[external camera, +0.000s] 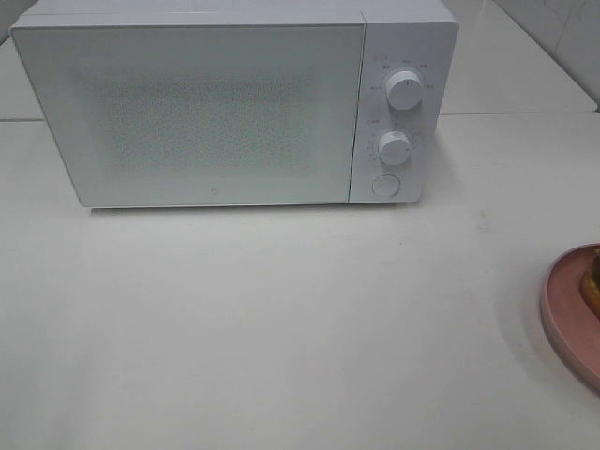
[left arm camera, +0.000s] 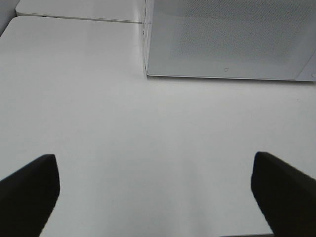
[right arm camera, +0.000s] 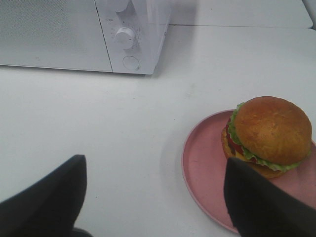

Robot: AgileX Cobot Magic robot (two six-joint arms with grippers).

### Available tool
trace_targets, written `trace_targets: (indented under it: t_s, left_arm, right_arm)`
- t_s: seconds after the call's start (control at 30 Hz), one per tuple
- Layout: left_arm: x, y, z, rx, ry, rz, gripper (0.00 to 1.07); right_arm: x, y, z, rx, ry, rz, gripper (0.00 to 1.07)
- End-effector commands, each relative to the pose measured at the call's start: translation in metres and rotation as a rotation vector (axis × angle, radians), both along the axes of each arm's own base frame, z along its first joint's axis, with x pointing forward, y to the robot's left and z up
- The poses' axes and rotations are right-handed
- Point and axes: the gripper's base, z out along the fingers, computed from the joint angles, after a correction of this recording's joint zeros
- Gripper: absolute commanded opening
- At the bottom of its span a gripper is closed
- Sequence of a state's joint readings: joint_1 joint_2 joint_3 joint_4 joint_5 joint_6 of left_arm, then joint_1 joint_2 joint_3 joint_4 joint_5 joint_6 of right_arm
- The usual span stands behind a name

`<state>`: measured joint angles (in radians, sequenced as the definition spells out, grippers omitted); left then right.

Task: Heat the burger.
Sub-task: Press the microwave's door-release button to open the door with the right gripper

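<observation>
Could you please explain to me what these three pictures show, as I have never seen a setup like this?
This is a two-armed robot at a white table. One picture comes from a camera mounted high; it shows a closed white microwave and, at the right edge, a pink plate. The other two come from cameras on each arm's wrist. The dark shapes there are fingers: the left end effector is open over bare table, the right end effector is open near the burger on its plate. Nothing is held.
</observation>
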<state>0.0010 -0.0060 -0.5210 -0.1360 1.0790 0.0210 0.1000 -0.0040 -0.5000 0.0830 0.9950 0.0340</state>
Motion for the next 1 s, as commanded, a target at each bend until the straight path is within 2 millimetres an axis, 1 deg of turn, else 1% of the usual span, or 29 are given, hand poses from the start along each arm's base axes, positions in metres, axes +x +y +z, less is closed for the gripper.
trace_targets:
  t_s: [0.03, 0.77, 0.93, 1.0]
  left_arm:
    - [-0.002, 0.000, 0.000, 0.001, -0.027, 0.000, 0.98]
    - [-0.002, 0.000, 0.000, 0.001, -0.027, 0.000, 0.98]
    - [-0.002, 0.000, 0.000, 0.001, -0.027, 0.000, 0.98]
    - [-0.002, 0.000, 0.000, 0.001, -0.027, 0.000, 0.98]
  right_arm:
    - [-0.004, -0.001, 0.000, 0.015, -0.029, -0.013, 0.76]
    - [-0.003, -0.001, 0.000, 0.015, -0.034, -0.013, 0.76]
    - [0.001, 0.000, 0.002, 0.016, -0.006, -0.015, 0.76]
    - [0.010, 0.000, 0.012, 0.012, 0.008, -0.018, 0.76]
